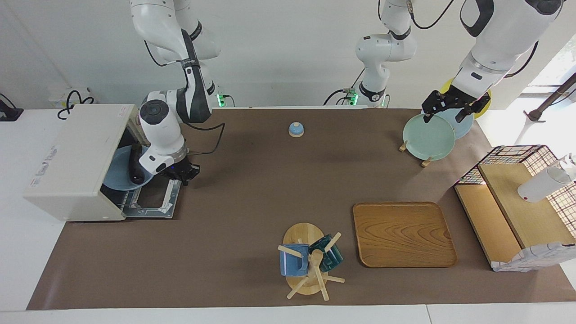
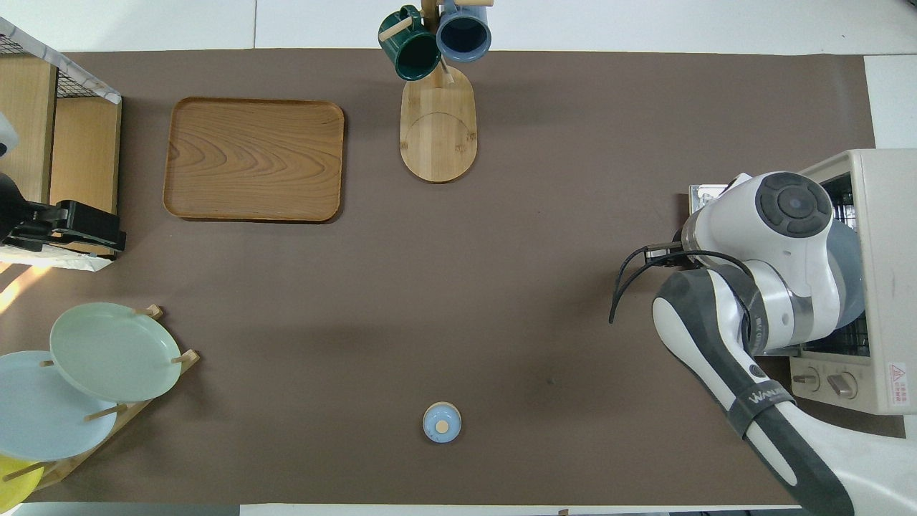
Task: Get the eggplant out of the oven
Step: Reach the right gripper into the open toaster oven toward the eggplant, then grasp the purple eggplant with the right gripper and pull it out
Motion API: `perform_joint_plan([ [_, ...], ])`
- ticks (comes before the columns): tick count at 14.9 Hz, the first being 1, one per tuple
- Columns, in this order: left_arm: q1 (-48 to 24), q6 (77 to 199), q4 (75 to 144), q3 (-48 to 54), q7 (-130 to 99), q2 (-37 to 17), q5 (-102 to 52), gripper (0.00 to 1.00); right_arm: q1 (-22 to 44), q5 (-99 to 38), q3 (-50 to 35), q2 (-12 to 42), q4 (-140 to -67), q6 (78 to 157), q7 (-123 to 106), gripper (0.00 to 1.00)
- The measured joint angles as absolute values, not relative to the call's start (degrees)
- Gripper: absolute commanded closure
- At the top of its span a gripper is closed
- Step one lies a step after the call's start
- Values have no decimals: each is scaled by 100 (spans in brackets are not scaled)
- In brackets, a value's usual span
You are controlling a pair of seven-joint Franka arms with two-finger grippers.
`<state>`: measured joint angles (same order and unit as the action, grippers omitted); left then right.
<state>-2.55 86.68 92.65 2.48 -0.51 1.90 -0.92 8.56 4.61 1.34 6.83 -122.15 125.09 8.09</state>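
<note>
Dark eggplant (image 1: 134,167) at right tool (image 1: 145,173).

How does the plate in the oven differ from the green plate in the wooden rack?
The oven plate is blue; the green plate is pale mint. The oven plate lies inside the open oven and carries the eggplant; the green plate stands on edge in the wooden rack, bare. Both are round and plain.

The right arm (image 2: 759,423) carries a dark band lettered "WANLI"-like, only partly readable. The oven (image 2: 885,287) bears a red warning triangle sticker (image 2: 897,373) beside its knobs.
</note>
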Motion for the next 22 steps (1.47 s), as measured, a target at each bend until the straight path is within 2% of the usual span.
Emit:
perform_joint_plan([
  [2, -255, 8668, 9265, 248, -51, 190, -92, 0, 786, 462, 189, 549, -11901, 11861, 827, 72],
  [3, -255, 8668, 9265, 248, -51, 190, -92, 0, 670, 464, 220, 407, -11792, 11517, 827, 65],
  [6, -255, 8668, 9265, 248, -51, 190, -92, 0, 350, 508, 237, 41, -11795, 10989, 802, 57],
  [11, -255, 8668, 9265, 248, -51, 190, -92, 0, 170, 554, 236, -36, -12033, 11002, 482, 58],
  [16, -255, 8668, 9265, 248, -51, 190, -92, 0, -127, 559, 243, -36, -12240, 11392, -417, 58],
  [22, -255, 8668, 9265, 248, -51, 190, -92, 0, -164, 560, 240, -146, -12756, 12022, -827, 61],
])
